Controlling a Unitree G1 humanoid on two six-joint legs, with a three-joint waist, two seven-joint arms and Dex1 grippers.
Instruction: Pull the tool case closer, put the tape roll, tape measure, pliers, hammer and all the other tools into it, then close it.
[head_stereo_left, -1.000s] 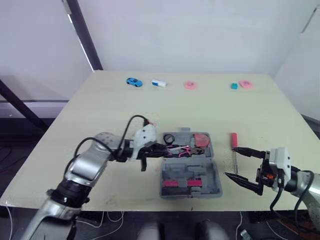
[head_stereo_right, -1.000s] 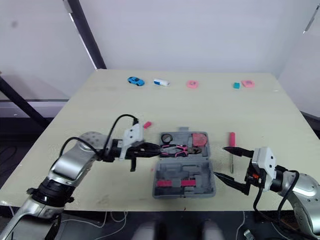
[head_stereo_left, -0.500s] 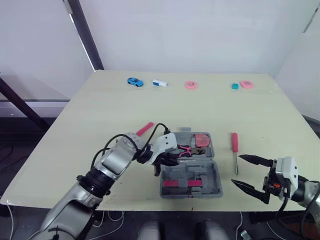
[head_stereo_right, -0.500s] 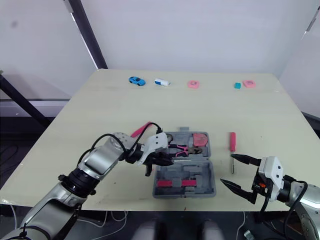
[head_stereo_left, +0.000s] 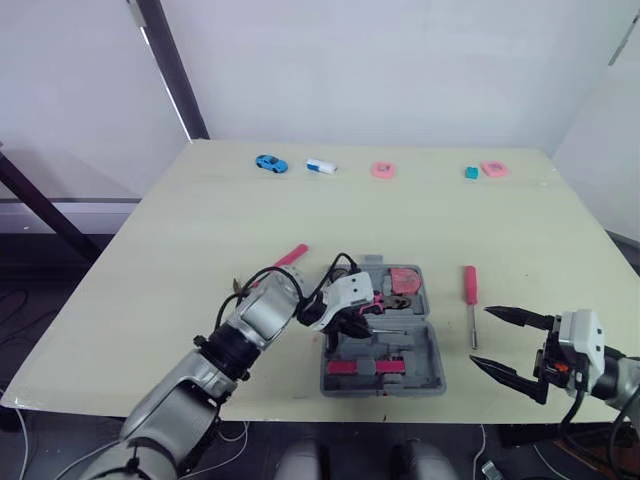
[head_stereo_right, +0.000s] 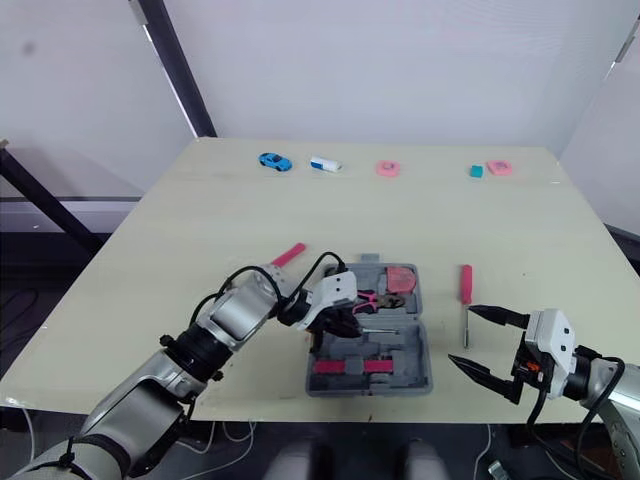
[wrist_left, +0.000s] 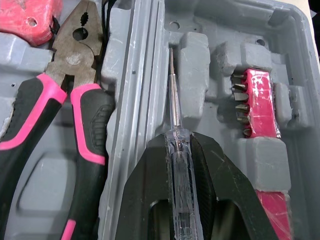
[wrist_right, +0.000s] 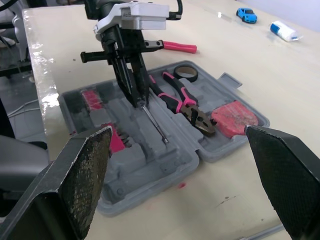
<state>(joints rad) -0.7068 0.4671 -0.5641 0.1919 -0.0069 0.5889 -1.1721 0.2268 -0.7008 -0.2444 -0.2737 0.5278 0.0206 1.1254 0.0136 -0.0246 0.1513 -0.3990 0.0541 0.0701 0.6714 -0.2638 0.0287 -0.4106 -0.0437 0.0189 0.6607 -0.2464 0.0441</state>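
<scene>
At the near edge of the table (head_stereo_left: 200, 220), centre, the grey tool case (head_stereo_left: 430, 345) lay open with its lid folded flat toward the far side. The left gripper (wrist_left: 179, 142) stood over the case, clamped on a clear-handled screwdriver (wrist_left: 173, 100), whose shaft ran along a moulded channel of the near half, just beside the hinge line. Whether the shaft was seated in that channel could not be determined.

The far half held the pliers (wrist_right: 182, 102) with pink-and-black handles, the tape roll (wrist_right: 193, 73) at its left end and a red tape measure (wrist_right: 232, 117) at its right end. A red bit set (wrist_left: 257, 105) sat in the near half.

Outside the case, a red-handled screwdriver (head_stereo_left: 469, 285) lay on the table just right of it, and a pink-handled tool (head_stereo_left: 291, 256) lay to its far left.

The right gripper (head_stereo_right: 461, 335) hung near the table's near right corner, fingers spread wide and holding nothing, well apart from the case.
</scene>
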